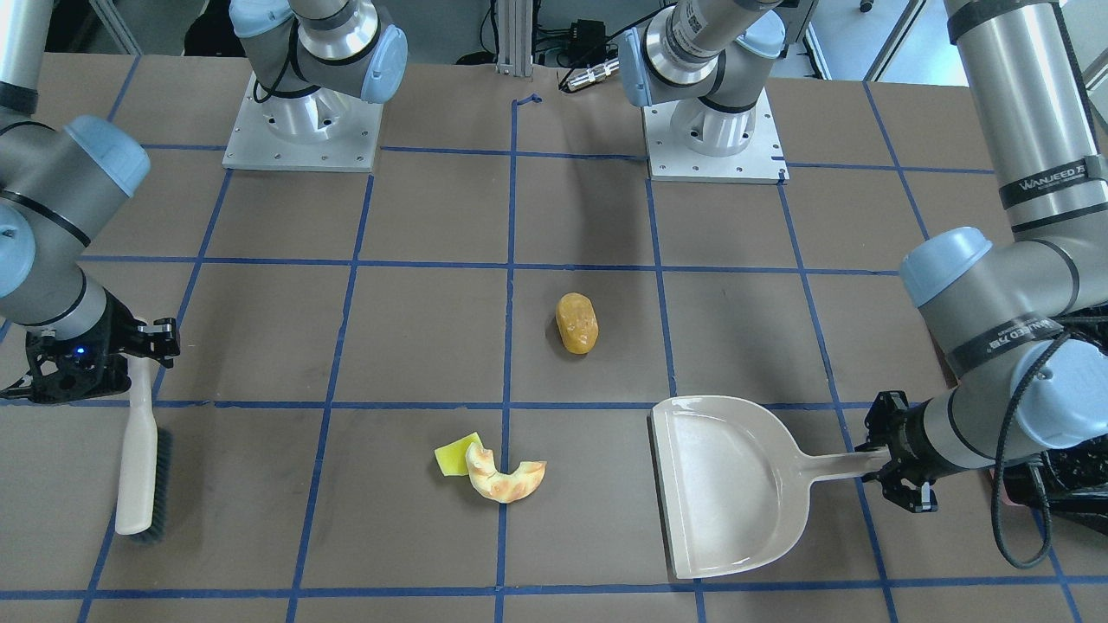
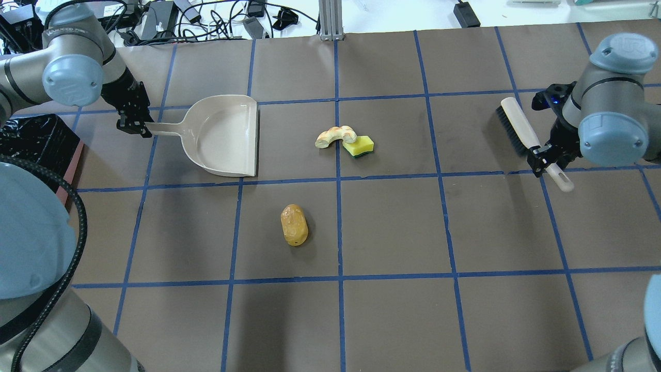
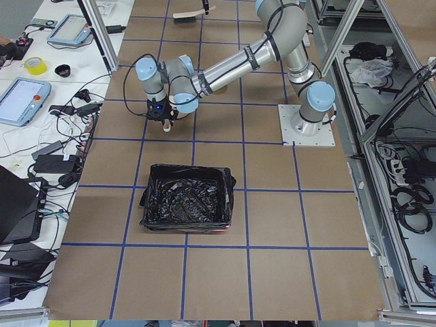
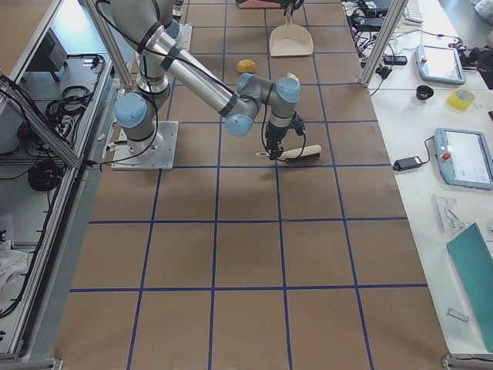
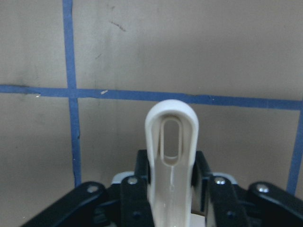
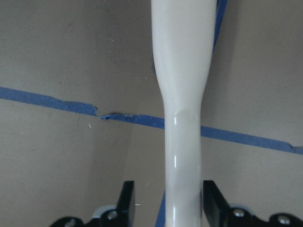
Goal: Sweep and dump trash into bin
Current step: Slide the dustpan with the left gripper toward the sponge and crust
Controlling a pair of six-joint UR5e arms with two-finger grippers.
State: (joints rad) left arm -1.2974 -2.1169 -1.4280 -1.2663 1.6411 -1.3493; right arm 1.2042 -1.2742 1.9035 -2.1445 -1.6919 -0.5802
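The trash lies mid-table: a yellow-orange oval (image 1: 577, 322) (image 2: 294, 224), a pale-orange ring piece (image 1: 506, 478) (image 2: 334, 136), and a yellow square (image 1: 456, 453) (image 2: 359, 145) touching the ring piece. The beige dustpan (image 1: 727, 480) (image 2: 227, 135) lies flat with its mouth toward the trash. My left gripper (image 1: 892, 463) (image 2: 135, 124) is shut on the dustpan's handle (image 5: 171, 156). The brush (image 1: 143, 467) (image 2: 516, 126) lies on the table. My right gripper (image 1: 143, 346) (image 2: 542, 155) is open and straddles the brush handle (image 6: 183, 94), with a gap on one side. The bin (image 3: 187, 204) (image 2: 31, 139) stands beside the left arm.
The two arm bases (image 1: 303, 130) (image 1: 714, 130) stand at the robot's edge of the table. Blue tape lines grid the brown table (image 2: 392, 227). Cables and devices lie past the far edge (image 2: 206, 15).
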